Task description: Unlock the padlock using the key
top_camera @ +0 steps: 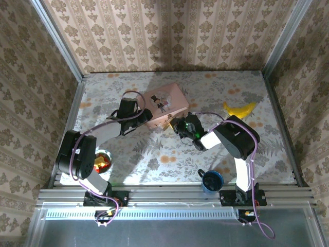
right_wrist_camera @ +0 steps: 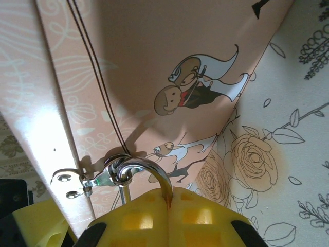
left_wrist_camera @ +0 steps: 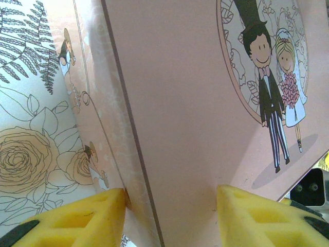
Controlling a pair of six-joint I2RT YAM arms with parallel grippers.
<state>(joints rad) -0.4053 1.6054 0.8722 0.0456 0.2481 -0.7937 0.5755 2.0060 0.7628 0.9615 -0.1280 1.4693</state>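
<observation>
Your padlock shows you little more than its shackle: a polished, silvery loop of round rod arching up out of the tip of your right gripper. Its body is hidden behind the yellow foam pads, so you can't see its colour or its keyhole. The left leg of the loop passes through the ring of a small silver hasp screwed to the pink box, just up and left of the jaws. The right leg drops straight into the seam where the two pads meet.

Those right jaws are clenched, pad against pad, grasping the padlock. The loop's right leg sits right at the fingertips, centred between them, with the loop standing just beyond the tips. From above, the right gripper is nosed up against the near face of the box, and the lock is too small to make out there.

Your left gripper is grasping the box. One pad lies against the side wall and the other on the lid with the cartoon bride and groom, with the box's edge running up between the jaws. From above, the left gripper sits at the box's left corner, across the box from the right jaws and the lock.
</observation>
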